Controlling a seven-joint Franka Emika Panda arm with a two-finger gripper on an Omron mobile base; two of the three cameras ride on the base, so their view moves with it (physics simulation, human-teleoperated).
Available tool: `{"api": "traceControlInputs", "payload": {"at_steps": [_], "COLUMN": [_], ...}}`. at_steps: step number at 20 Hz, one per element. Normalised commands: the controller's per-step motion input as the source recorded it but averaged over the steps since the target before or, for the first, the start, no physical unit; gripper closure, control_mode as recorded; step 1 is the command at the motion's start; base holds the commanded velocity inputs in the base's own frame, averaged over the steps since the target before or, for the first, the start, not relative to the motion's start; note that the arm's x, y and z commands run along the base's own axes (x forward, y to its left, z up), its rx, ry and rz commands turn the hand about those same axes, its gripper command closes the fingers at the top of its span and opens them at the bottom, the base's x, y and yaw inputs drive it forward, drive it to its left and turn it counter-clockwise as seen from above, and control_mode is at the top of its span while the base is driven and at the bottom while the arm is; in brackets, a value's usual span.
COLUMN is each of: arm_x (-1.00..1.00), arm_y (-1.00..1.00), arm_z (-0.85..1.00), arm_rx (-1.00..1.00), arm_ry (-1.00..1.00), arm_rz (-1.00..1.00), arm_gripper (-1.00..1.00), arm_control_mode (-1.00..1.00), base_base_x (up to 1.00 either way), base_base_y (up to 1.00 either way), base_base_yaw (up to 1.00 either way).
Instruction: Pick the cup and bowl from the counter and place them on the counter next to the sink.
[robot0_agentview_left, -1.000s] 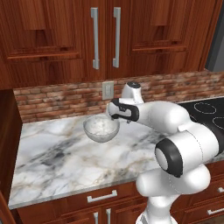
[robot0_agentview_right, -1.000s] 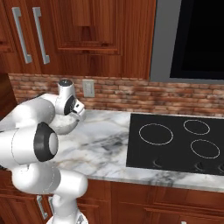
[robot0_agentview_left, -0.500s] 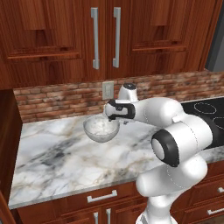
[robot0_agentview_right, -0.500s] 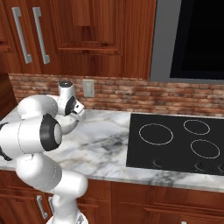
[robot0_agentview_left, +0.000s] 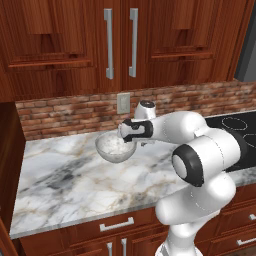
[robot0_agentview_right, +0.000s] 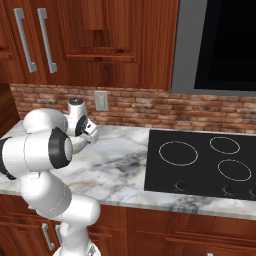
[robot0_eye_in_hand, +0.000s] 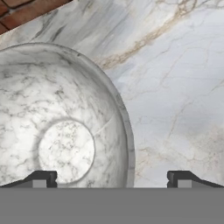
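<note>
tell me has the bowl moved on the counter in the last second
No. In the left base view the bowl sits in the same spot below the wall outlet, while the open hand hangs at its right rim.

I see the bowl (robot0_agentview_left: 115, 147) as opaque, mottled grey-white marble-like stone, smooth inside. At the lower left, the counter (robot0_agentview_left: 65, 185) looks like polished white marble with grey and tan veins. Across the top, the cabinets (robot0_agentview_left: 60, 45) are reddish-brown wood with brushed metal handles (robot0_agentview_left: 108, 44). At centre right, the cooktop (robot0_agentview_right: 200, 165) is glossy black glass; the backsplash (robot0_agentview_right: 165, 107) is rough brick
</note>
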Motion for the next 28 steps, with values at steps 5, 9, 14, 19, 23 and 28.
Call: {"api": "traceControlInputs", "payload": {"at_steps": [5, 9, 14, 19, 23, 28], "arm_x": [0.0, 0.0, 0.0, 0.0, 0.0, 0.0], "arm_y": [0.0, 0.0, 0.0, 0.0, 0.0, 0.0], "arm_z": [-0.17, -0.19, -0.31, -0.2, -0.03, 0.0], "arm_rx": [0.0, 0.0, 0.0, 0.0, 0.0, 0.0], "arm_ry": [0.0, 0.0, 0.0, 0.0, 0.0, 0.0], "arm_rz": [0.0, 0.0, 0.0, 0.0, 0.0, 0.0], "arm_gripper": [-1.0, -1.0, -1.0, -1.0, -1.0, 1.0], "arm_control_mode": [-1.0, -1.0, -1.0, -1.0, -1.0, -1.0], "base_base_x": [0.0, 0.0, 0.0, 0.0, 0.0, 0.0], "base_base_y": [0.0, 0.0, 0.0, 0.0, 0.0, 0.0], "base_base_yaw": [0.0, 0.0, 0.0, 0.0, 0.0, 0.0]}}
